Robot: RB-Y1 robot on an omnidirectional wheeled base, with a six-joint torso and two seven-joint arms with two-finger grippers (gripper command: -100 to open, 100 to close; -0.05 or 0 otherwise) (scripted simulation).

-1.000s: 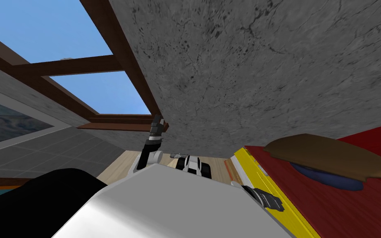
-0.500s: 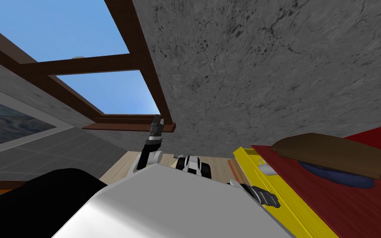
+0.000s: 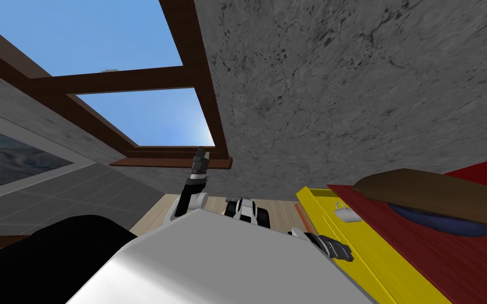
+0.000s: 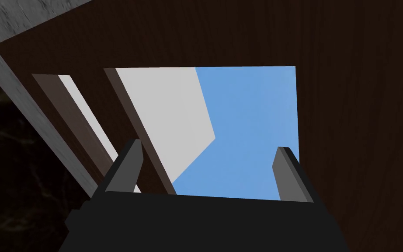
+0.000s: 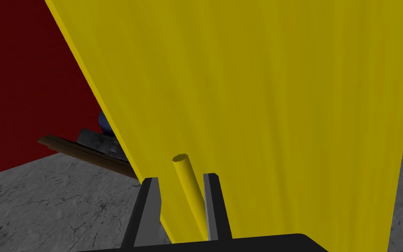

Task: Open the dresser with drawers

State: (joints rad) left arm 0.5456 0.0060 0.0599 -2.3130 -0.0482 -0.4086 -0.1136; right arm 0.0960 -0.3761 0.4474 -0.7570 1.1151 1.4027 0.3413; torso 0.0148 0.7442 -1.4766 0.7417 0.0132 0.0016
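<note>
The dresser (image 3: 448, 264) has a dark red top and stands at my right. Its top yellow drawer (image 3: 319, 214) is pulled partly out, and a white mug (image 3: 346, 212) lies inside. My right gripper (image 3: 338, 249) is at the drawer's front. The right wrist view looks along the yellow drawer front (image 5: 262, 109), where my right gripper (image 5: 181, 192) is open around the yellow bar handle (image 5: 190, 188). My left gripper (image 3: 200, 158) is raised in front of me, away from the dresser, and its fingers (image 4: 128, 168) stand open on nothing.
A brown curved board (image 3: 427, 190) lies on the dresser top over a dark blue object (image 3: 443, 226). A grey mottled wall (image 3: 343, 95) rises behind the dresser. Pale wood floor (image 3: 274, 208) shows ahead, with a dark-framed window (image 3: 131, 116) to the left.
The yellow drawer has slid further out, and the white mug inside has come into sight. My head view has swung, so the window and the dresser have shifted right. The right gripper stays at the handle.
</note>
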